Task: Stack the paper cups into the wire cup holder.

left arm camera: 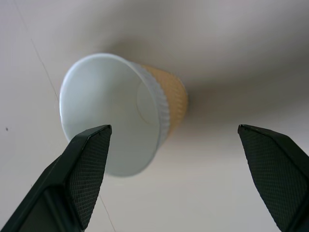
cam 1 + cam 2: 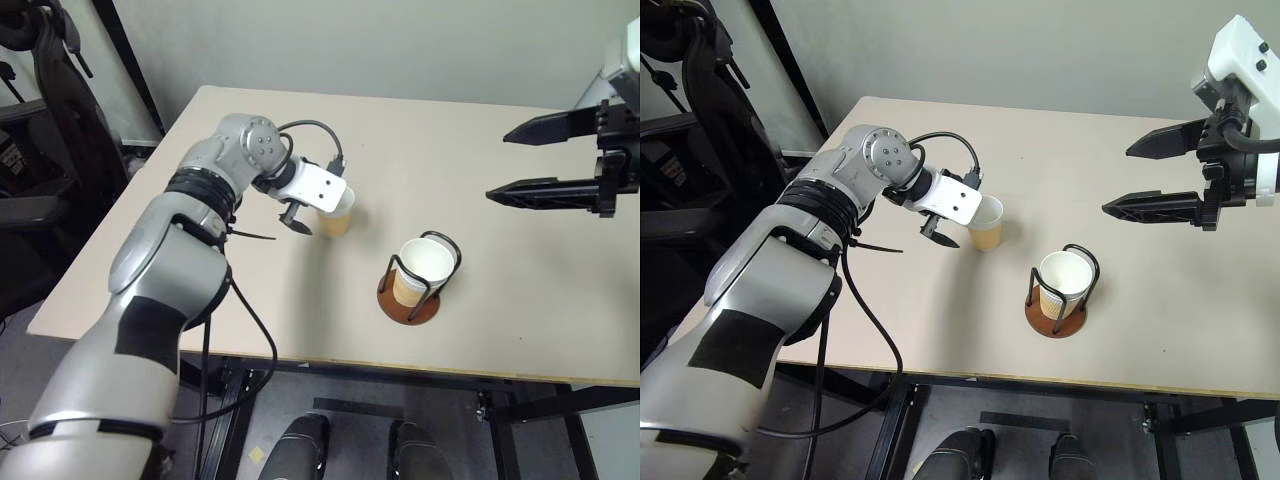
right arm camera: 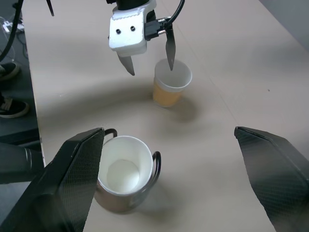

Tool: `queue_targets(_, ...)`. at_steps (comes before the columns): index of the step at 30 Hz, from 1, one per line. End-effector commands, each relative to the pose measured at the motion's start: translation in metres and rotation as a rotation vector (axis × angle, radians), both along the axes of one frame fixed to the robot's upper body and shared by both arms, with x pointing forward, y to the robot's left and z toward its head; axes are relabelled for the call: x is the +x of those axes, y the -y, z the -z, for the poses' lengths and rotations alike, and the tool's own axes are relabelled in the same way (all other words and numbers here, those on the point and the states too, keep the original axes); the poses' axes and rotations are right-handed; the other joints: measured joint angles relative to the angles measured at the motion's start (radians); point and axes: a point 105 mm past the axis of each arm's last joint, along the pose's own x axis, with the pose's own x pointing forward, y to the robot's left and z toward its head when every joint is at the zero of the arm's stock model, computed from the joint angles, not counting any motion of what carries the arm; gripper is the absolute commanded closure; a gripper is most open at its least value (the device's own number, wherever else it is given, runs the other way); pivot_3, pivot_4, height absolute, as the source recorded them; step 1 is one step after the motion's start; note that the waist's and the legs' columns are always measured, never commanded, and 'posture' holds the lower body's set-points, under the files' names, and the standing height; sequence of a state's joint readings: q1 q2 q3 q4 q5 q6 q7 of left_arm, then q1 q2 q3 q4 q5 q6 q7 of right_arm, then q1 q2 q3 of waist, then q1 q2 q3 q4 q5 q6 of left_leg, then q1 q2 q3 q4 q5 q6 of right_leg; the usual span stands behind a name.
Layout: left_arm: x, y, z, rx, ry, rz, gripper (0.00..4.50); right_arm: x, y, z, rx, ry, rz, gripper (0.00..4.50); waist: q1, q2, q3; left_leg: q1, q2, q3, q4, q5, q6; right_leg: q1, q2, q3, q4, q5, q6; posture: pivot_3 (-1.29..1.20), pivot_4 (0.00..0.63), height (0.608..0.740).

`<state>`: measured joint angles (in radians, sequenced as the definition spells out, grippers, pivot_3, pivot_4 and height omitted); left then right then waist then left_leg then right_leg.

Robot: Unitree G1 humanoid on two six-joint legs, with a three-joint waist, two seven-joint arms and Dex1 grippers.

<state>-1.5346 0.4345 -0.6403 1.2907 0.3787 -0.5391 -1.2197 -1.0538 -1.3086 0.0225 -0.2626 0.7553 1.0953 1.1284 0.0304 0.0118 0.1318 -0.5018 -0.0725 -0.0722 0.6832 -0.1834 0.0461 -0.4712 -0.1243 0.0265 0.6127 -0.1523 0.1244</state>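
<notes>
One paper cup point(image 2: 1064, 284) sits upright inside the wire cup holder point(image 2: 1058, 312) near the front of the surface point(image 2: 1120, 190). A second paper cup point(image 2: 986, 223) stands upright on the surface, well apart from it. My left tool point(image 3: 149, 58) hangs spread wide just over this cup, gripping nothing. My right tool point(image 2: 1145, 178) hovers wide open and empty.
</notes>
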Motion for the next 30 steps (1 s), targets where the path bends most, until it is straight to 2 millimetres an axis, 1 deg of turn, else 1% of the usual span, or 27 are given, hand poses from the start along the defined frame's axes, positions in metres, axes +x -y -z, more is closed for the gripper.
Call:
queue_targets(1, 0.002, 0.003, -0.001, -0.023, 0.016, -0.003, 0.02, -0.005, 0.000, -0.009, -0.010, 0.034, 0.001, 0.00, 0.001, 0.000, 0.000, 0.000, 0.000, -0.001, 0.001, 0.000, 0.000, 0.000, -0.003, 0.002, 0.000, 0.000, 0.000, 0.00, 0.150, 0.740)
queue_targets(3, 0.002, 0.002, 0.001, -0.021, 0.018, -0.007, 0.02, -0.006, 0.000, -0.008, -0.010, 0.031, 0.002, 0.00, 0.000, 0.000, 0.000, 0.000, 0.000, 0.000, 0.001, 0.000, 0.000, 0.000, 0.000, 0.000, 0.001, 0.000, 0.000, 0.00, 0.150, 0.740)
queue_targets(4, 0.003, 0.003, 0.002, -0.019, 0.020, -0.009, 0.02, -0.007, 0.001, -0.008, -0.010, 0.030, 0.003, 0.00, 0.001, 0.000, 0.000, 0.000, 0.000, -0.001, 0.001, 0.001, 0.000, 0.000, -0.004, 0.003, 0.001, 0.001, 0.001, 0.00, 0.150, 0.740)
queue_targets(5, 0.003, 0.003, 0.003, -0.018, 0.023, -0.010, 0.02, -0.008, 0.001, -0.008, -0.009, 0.029, 0.004, 0.00, 0.000, 0.000, 0.000, 0.000, 0.000, 0.000, 0.001, 0.001, 0.000, -0.001, -0.001, 0.001, 0.001, 0.001, 0.001, 0.00, 0.150, 0.740)
queue_targets(6, 0.004, 0.004, 0.004, -0.016, 0.032, -0.010, 0.02, -0.008, 0.001, -0.008, -0.009, 0.028, 0.006, 0.00, 0.000, 0.000, 0.000, 0.000, -0.001, 0.001, 0.001, 0.001, 0.001, -0.001, -0.001, 0.001, 0.002, 0.001, 0.001, 0.00, 0.150, 0.740)
queue_targets(7, 0.005, 0.005, 0.004, -0.015, 0.038, -0.010, 0.02, -0.008, 0.001, -0.008, -0.009, 0.028, 0.007, 0.00, 0.000, 0.000, 0.000, 0.000, -0.001, 0.001, 0.002, 0.001, 0.001, 0.000, -0.004, 0.002, 0.002, 0.001, 0.001, 0.00, 0.150, 0.740)
queue_targets(9, 0.007, 0.009, 0.004, -0.010, 0.066, -0.008, 0.02, -0.009, 0.002, -0.008, -0.010, 0.025, 0.013, 0.00, 0.001, 0.000, 0.000, 0.000, -0.001, 0.001, 0.002, 0.002, 0.001, 0.000, -0.001, 0.001, 0.003, 0.001, 0.001, 0.00, 0.150, 0.740)
queue_targets(10, 0.008, 0.010, 0.004, -0.012, 0.075, -0.008, 0.02, -0.010, 0.002, -0.008, -0.011, 0.024, 0.015, 0.00, 0.001, 0.000, 0.000, 0.000, -0.001, 0.000, 0.003, 0.002, 0.001, 0.000, -0.005, 0.003, 0.003, 0.001, 0.001, 0.00, 0.150, 0.740)
queue_targets(12, 0.009, 0.013, 0.005, -0.013, 0.081, -0.006, 0.02, -0.011, 0.003, -0.008, -0.013, 0.023, 0.020, 0.00, 0.002, 0.000, 0.000, 0.000, -0.001, 0.001, 0.004, 0.002, 0.001, 0.000, -0.002, 0.002, 0.004, 0.002, 0.001, 0.00, 0.150, 0.740)
queue_targets(13, 0.009, 0.015, 0.007, -0.012, 0.082, -0.005, 0.02, -0.011, 0.003, -0.007, -0.014, 0.022, 0.021, 0.00, 0.002, 0.000, 0.000, 0.000, -0.001, 0.000, 0.005, 0.002, 0.001, 0.000, -0.005, 0.004, 0.004, 0.002, 0.001, 0.00, 0.150, 0.740)
queue_targets(15, 0.009, 0.016, 0.009, -0.010, 0.085, -0.007, 0.02, -0.011, 0.004, -0.007, -0.014, 0.021, 0.025, 0.00, 0.001, 0.000, 0.000, 0.000, -0.001, 0.001, 0.006, 0.002, 0.001, -0.001, -0.003, 0.002, 0.006, 0.002, 0.001, 0.00, 0.150, 0.740)
queue_targets(16, 0.010, 0.017, 0.010, -0.009, 0.087, -0.010, 0.02, -0.012, 0.004, -0.007, -0.014, 0.021, 0.026, 0.00, 0.000, 0.000, 0.000, 0.000, -0.001, 0.001, 0.006, 0.002, 0.001, -0.001, -0.004, 0.004, 0.007, 0.002, 0.001, 0.00, 0.150, 0.740)
queue_targets(18, 0.012, 0.017, 0.012, -0.007, 0.097, -0.019, 0.02, -0.011, 0.004, -0.007, -0.013, 0.020, 0.028, 0.00, 0.000, 0.000, 0.000, 0.001, -0.001, 0.002, 0.007, 0.003, 0.001, -0.001, -0.002, 0.002, 0.008, 0.002, 0.001, 0.00, 0.150, 0.740)
queue_targets(19, 0.012, 0.016, 0.013, -0.006, 0.099, -0.021, 0.02, -0.011, 0.004, -0.007, -0.013, 0.020, 0.029, 0.00, -0.001, 0.000, 0.000, 0.001, -0.001, 0.001, 0.007, 0.003, 0.001, -0.001, -0.005, 0.004, 0.009, 0.002, 0.001, 0.00, 0.150, 0.740)
queue_targets(20, 0.012, 0.016, 0.014, -0.006, 0.098, -0.024, 0.02, -0.011, 0.004, -0.006, -0.013, 0.020, 0.029, 0.00, -0.001, 0.000, 0.000, 0.001, -0.001, 0.001, 0.008, 0.003, 0.001, -0.001, -0.002, 0.003, 0.010, 0.002, 0.001, 0.00, 0.150, 0.740)
queue_targets(22, 0.013, 0.016, 0.015, -0.006, 0.100, -0.030, 0.39, -0.010, 0.004, -0.006, -0.013, 0.020, 0.032, 0.00, -0.001, 0.000, 0.000, 0.001, -0.001, 0.000, 0.010, 0.003, 0.001, -0.002, -0.005, 0.004, 0.013, 0.001, 0.001, 0.00, 0.150, 0.740)
queue_targets(23, 0.013, 0.016, 0.016, -0.005, 0.100, -0.032, 0.63, -0.010, 0.005, -0.006, -0.013, 0.020, 0.033, 0.00, -0.001, 0.000, 0.000, 0.001, -0.001, 0.001, 0.011, 0.003, 0.001, -0.002, -0.001, 0.003, 0.014, 0.001, 0.001, 0.00, 0.150, 0.740)
queue_targets(24, 0.013, 0.015, 0.016, -0.003, 0.097, -0.039, 0.97, -0.009, 0.005, -0.006, -0.012, 0.021, 0.034, 0.00, 0.000, 0.000, 0.000, 0.001, -0.001, 0.000, 0.012, 0.003, 0.001, -0.002, -0.004, 0.004, 0.014, 0.001, 0.001, 0.00, 0.150, 0.740)
queue_targets(26, 0.014, 0.014, 0.016, -0.006, 0.102, -0.048, 1.75, -0.009, 0.005, -0.006, -0.011, 0.021, 0.035, 0.00, -0.001, 0.000, 0.000, 0.001, -0.001, 0.000, 0.012, 0.003, 0.001, -0.002, -0.001, 0.003, 0.015, 0.002, 0.000, 0.00, 0.150, 0.740)
queue_targets(30, 0.016, 0.013, 0.017, -0.010, 0.115, -0.062, 3.23, -0.009, 0.005, -0.005, -0.009, 0.023, 0.035, 0.00, 0.000, 0.000, 0.000, 0.001, -0.002, 0.000, 0.013, 0.003, 0.003, -0.002, -0.001, 0.003, 0.016, 0.003, 0.000, 0.00, 0.150, 0.740)
